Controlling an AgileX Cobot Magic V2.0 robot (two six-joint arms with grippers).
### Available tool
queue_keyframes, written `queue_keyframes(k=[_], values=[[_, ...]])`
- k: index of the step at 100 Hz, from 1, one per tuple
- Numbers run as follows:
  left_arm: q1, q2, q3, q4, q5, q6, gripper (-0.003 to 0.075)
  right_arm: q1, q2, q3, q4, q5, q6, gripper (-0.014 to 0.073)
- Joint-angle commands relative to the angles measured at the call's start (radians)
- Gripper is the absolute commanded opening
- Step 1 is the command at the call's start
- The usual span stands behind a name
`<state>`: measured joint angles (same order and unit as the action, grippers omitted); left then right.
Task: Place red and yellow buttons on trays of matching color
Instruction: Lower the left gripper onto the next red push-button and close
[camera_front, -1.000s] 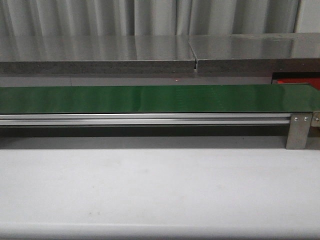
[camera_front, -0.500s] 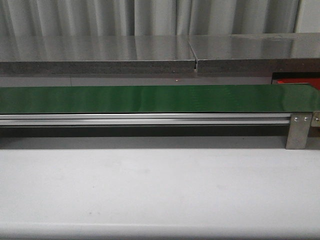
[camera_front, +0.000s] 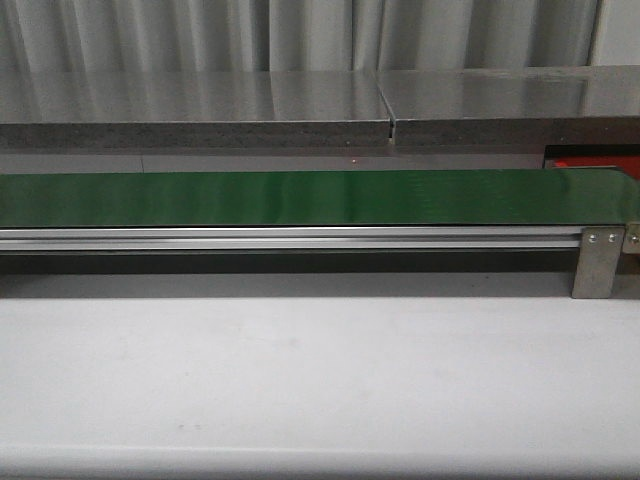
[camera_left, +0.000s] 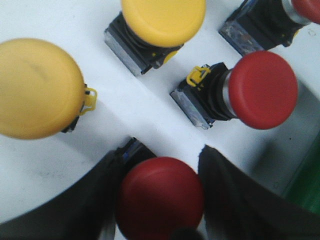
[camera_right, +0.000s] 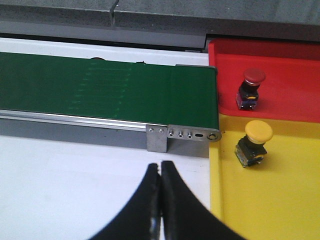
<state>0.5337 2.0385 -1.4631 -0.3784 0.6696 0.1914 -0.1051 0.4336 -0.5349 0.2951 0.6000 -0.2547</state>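
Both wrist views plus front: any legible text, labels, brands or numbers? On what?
None legible in any view.
Red buttons and yellow buttons: caps plain, no legend; the bases are too blurred to tell.
Red tray, yellow tray: no markings.
Green belt and its bracket: only screws, no text.

Green belt (camera_front: 300, 197); red tray (camera_right: 285, 80), yellow tray (camera_right: 270, 200); red button (camera_left: 160, 197) between seemingly black fingers (camera_left: 235, 200).

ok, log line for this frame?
left tool open around red button | right tool shut, empty | red tray: one red button | yellow tray: one yellow button
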Motion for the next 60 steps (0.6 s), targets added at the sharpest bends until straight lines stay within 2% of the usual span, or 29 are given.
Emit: queue_keyframes(k=[1,14,27,60], values=[[0.004,-0.05,-0.032,-0.022,-0.01,-0.007,0.0162,-0.001,0.001,-0.027,0.014,-0.071,-0.007,-0.0067],[0.004,-0.057,-0.032,-0.022,0.021,-0.007,0.0055,-0.001,0.001,-0.027,0.014,-0.071,-0.007,-0.0067],[0.004,-0.094,-0.032,-0.022,0.042,-0.007,-0.0017,-0.001,0.001,-0.027,0.014,-0.071,-0.007,-0.0067],[-0.037,-0.256,-0.086,-0.028,0.147,0.022,-0.0019,-0.001,0.001,-0.027,0.014,-0.071,-0.007,-0.0067]])
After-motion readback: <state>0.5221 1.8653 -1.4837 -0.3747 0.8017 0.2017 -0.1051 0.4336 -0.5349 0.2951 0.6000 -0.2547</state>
